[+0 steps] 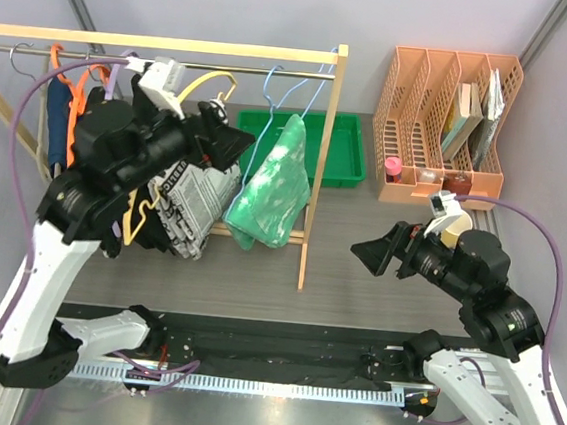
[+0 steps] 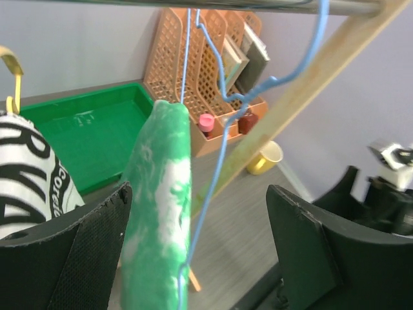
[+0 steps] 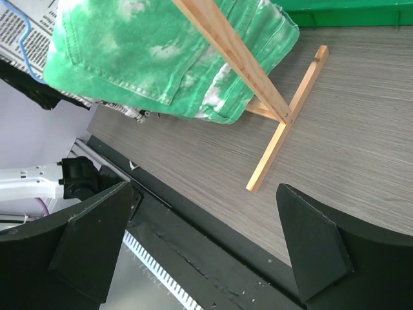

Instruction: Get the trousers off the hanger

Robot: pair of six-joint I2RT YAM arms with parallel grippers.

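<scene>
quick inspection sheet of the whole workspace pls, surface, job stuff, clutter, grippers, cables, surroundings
Surface: grey wood-grain table, with the wooden rack standing on it.
Job's things: green trousers draped over the blue hanger, which hangs on the rack's rail.
Clutter: newspaper-print garment on a yellow hanger, green tray, orange file organiser, yellow mug.
Grippers: left gripper open, fingers short of the trousers; right gripper open, empty, apart from the rack.
Cables: purple cables loop off both arms.
Surroundings: grey walls; metal corner strips; black front edge with a white toothed strip.
</scene>
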